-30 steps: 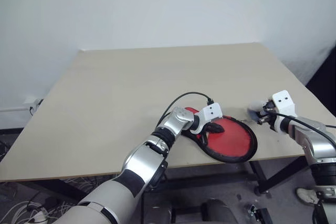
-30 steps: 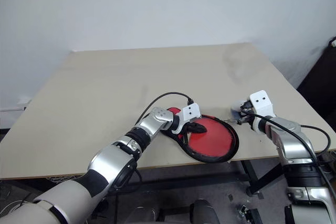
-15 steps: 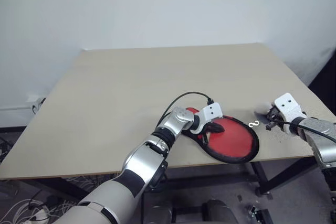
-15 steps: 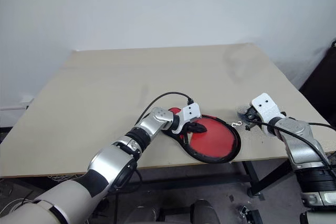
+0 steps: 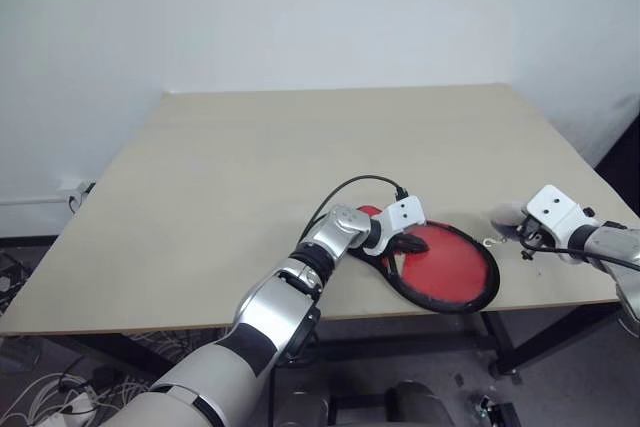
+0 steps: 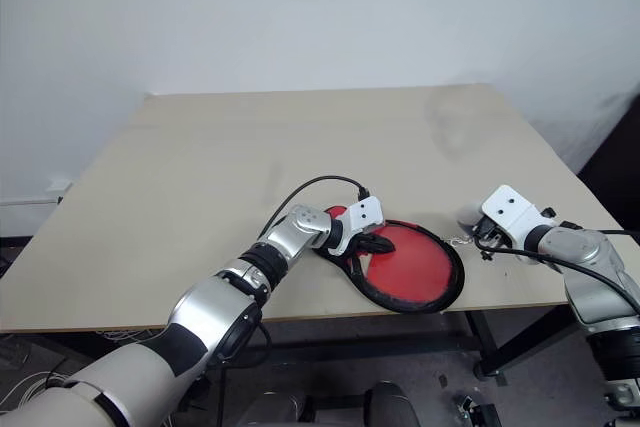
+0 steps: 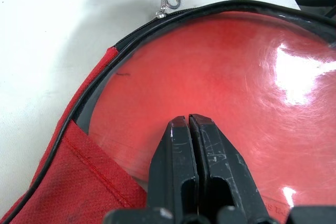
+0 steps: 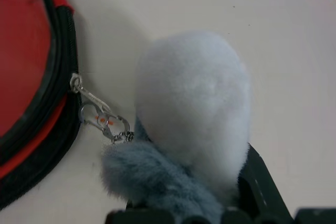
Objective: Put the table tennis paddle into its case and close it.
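- Our right tool (image 6: 478, 243) is pinching the fluffy grey-blue pom-pom (image 8: 189, 114), which hangs by a small metal clasp (image 8: 100, 119) from the zip of the case (image 5: 395, 282).
- Over the last second that tool has been carrying the pom-pom outward, toward 3 o'clock and the counter's (image 5: 250, 167) near-right edge; a second ago it sat closer in beside the case rim.
- The rim on that side is looking drawn out a little further toward 3 o'clock than before, so we are judging that the zip is being tugged along, and the flap is lying down over the paddle.
- Our left tool (image 7: 190, 145) has not shifted: its fingers are pressed together, tips resting on the case's clear window over the red rubber, pinning the bat while the right arm pulls.
- The table tennis paddle (image 5: 445, 262) is already lying inside the case, at about 5 o'clock on the counter, close to the front edge.
- Its face is showing glossy red with bright glare patches and fine scuffs; the handle is hidden under our left wrist.
- The case is showing a black zipped rim ringing the rubber, with red woven fabric lying flat over the handle end.
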`<action>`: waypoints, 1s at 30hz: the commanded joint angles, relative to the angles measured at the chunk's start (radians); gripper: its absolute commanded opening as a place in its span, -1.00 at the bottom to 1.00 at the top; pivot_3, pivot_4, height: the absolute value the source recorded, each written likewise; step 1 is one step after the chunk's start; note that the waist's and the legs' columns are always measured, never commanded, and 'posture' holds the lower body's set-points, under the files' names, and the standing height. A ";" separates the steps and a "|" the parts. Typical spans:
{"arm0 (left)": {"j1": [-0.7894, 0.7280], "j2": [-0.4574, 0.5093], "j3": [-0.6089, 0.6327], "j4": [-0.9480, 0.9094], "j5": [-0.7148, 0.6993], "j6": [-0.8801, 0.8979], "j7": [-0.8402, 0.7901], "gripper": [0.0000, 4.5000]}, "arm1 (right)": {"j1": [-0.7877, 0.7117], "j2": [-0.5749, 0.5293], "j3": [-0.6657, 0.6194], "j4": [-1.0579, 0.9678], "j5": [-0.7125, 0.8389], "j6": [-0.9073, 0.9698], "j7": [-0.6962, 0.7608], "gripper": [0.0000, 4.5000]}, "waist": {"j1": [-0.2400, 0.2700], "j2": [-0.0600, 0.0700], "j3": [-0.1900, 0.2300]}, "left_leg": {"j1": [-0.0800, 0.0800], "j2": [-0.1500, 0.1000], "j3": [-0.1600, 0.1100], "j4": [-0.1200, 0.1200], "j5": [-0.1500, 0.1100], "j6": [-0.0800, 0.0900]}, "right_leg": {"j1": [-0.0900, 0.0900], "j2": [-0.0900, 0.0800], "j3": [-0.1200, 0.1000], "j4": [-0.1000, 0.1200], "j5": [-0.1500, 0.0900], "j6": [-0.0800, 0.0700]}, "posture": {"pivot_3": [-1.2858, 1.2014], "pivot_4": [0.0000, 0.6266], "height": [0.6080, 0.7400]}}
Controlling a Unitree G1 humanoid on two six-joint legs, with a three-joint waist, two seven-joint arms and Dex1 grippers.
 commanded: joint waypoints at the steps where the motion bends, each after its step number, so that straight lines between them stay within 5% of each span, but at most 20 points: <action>1: 0.024 0.017 -0.013 0.035 0.032 0.032 0.006 -1.00 | 0.002 -0.066 -0.060 -0.012 -0.042 -0.013 0.005 -0.82 | 0.000 0.000 0.000 | 0.000 0.000 0.000 0.000 0.000 0.000 | 0.000 0.000 0.000 0.000 0.000 0.000 | 0.03 -1.00 1.00; 30: 0.019 -0.032 0.015 -0.013 -0.001 0.032 -0.060 -1.00 | -0.085 0.006 -0.052 0.079 -0.087 -0.057 -0.090 -0.82 | -0.001 0.000 0.000 | -0.002 -0.006 0.002 0.000 0.001 0.009 | 0.000 -0.013 -0.001 0.000 -0.003 0.008 | 0.03 -1.00 1.00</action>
